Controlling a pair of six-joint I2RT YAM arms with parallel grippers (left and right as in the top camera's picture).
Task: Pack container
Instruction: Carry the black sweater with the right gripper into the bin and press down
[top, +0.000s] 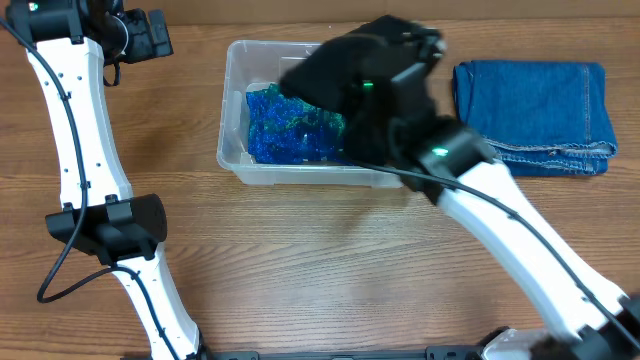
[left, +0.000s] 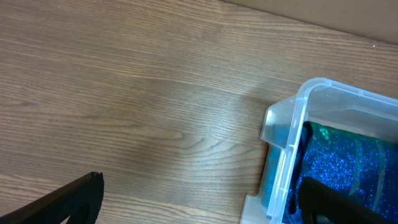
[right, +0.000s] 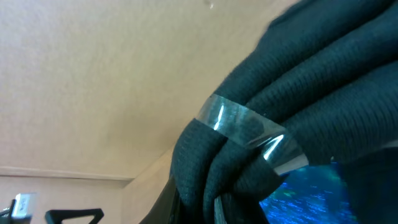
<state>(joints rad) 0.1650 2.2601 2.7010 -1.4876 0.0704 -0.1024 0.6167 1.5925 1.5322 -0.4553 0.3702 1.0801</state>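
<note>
The clear container (top: 232, 100) stands at the back middle of the table with a blue sparkly cloth (top: 290, 125) lying in it. My right gripper (top: 345, 85) is over the container, shut on a dark rolled cloth (top: 350, 60). In the right wrist view the dark cloth (right: 298, 93) has a band of clear tape round it, the fingers (right: 211, 205) are mostly hidden, and the blue cloth (right: 305, 193) lies below. My left gripper (top: 150, 38) is open and empty, left of the container. In the left wrist view its fingers (left: 202, 205) frame the container's corner (left: 292, 118) and the blue cloth (left: 348, 168).
A folded pair of blue jeans (top: 535, 115) lies on the wooden table right of the container. The left arm's base and links (top: 105, 225) stand at the left side.
</note>
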